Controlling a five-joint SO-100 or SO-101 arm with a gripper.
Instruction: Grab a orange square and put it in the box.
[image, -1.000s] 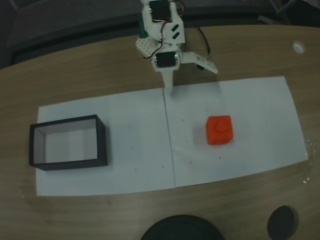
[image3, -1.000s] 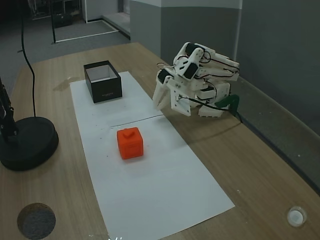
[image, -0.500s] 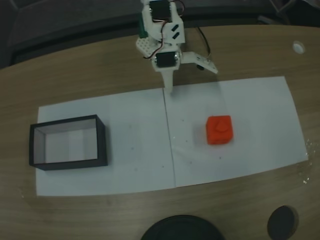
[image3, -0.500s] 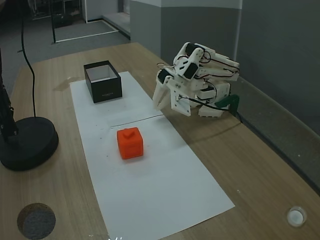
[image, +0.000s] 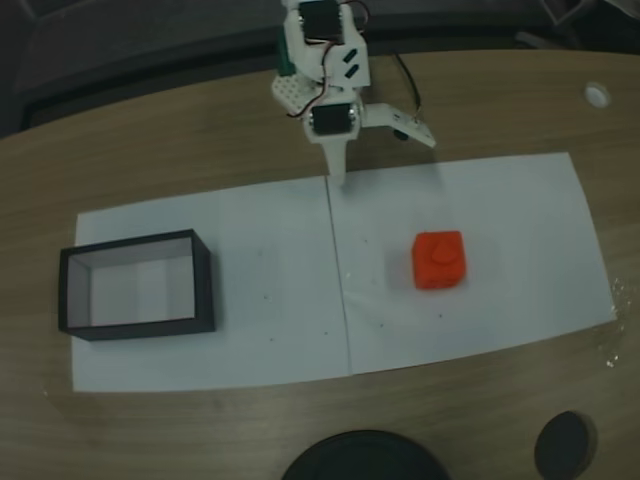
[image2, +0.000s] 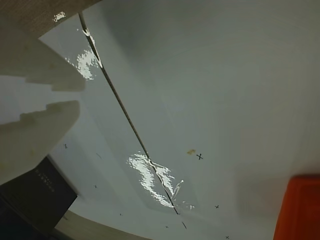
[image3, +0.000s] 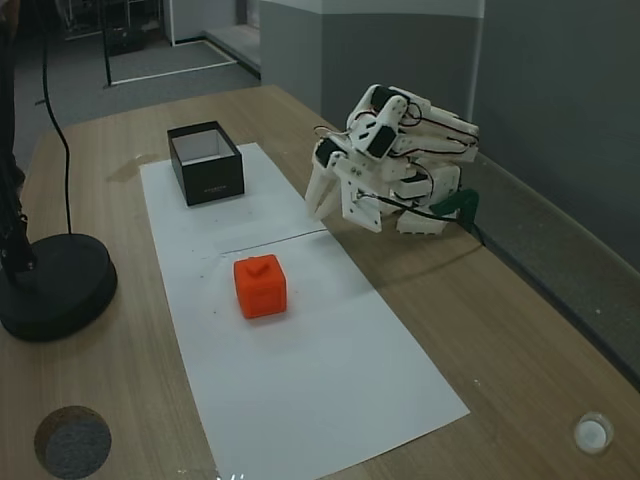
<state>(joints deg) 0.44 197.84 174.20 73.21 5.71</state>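
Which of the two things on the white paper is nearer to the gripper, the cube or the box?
The orange square is nearer: it lies closer to the gripper than the box, which stands at the paper's far left end in this fixed view.

A wooden tabletop (image: 200, 140) is covered by two white paper sheets (image: 270, 300) laid edge to edge; their seam (image2: 125, 117) runs out from directly beneath the hand (image: 341, 178), and small pen marks are seen on the paper in the wrist view. A round black lamp base (image3: 55, 290) is placed well apart from the hand, across the paper. A dark disc (image3: 72, 441) and a small white cap (image3: 592, 433) are noted at the far corners of the tabletop.
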